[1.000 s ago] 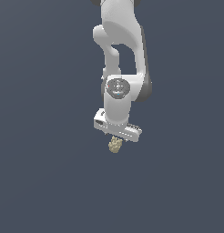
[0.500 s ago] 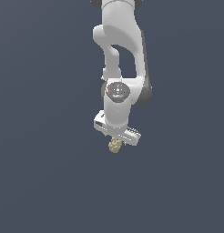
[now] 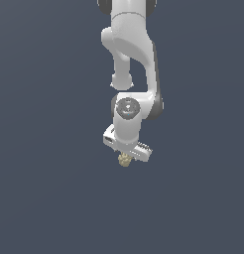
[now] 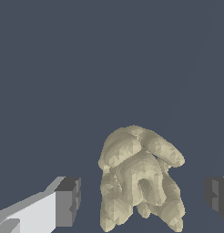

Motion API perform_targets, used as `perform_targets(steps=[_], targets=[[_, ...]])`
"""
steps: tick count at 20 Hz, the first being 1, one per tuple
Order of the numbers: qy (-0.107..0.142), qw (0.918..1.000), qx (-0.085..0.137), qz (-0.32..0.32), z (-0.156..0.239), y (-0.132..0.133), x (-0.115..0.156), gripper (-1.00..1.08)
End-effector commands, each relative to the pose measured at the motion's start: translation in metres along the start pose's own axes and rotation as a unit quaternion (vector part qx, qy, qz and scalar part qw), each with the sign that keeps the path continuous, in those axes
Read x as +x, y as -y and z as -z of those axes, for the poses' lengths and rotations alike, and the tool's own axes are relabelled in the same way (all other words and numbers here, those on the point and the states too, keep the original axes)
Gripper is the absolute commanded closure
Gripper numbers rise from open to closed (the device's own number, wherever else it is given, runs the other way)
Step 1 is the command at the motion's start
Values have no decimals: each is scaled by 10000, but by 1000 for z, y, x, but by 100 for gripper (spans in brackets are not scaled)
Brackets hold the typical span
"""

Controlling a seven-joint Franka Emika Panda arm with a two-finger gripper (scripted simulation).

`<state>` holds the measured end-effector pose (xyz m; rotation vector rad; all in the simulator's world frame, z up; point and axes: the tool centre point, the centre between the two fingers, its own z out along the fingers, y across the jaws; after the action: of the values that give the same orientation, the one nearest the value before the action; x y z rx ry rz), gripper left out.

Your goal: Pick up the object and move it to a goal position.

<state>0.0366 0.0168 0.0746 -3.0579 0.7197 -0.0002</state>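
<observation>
One object (image 4: pixel 140 179), knobbly and tan, between parted fingers (image 4: pixel 67 201) at nine and three o'clock, touching neither; long axis toward twelve; gripper (image 3: pixel 125 159) spread wide.

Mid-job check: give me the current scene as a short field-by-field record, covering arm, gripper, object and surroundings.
arm: white Panda arm reaching down from the top of the exterior view
gripper: gripper open, gaps on both sides of the lump in the wrist view
object: pale yellow-tan knobbly lump, between the finger pads, not clamped
object in exterior view: just under the gripper
contact: none visible
surroundings: plain dark blue-grey surface
goal marker: none visible
</observation>
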Motion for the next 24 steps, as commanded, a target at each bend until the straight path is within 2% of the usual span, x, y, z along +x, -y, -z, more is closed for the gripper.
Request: perform_targets(steps=[1,7,8,19,24], targets=[[1,10000,-1,-7,-13,0,0,-92],[0,10000,-1,-9,-21,0,1,-92],[0,10000,-1,-9,-21,0,1,108],[-2,10000,0,-10,-20,0,1,108],[-2,10000,0,-10,-9,-14,8,108]])
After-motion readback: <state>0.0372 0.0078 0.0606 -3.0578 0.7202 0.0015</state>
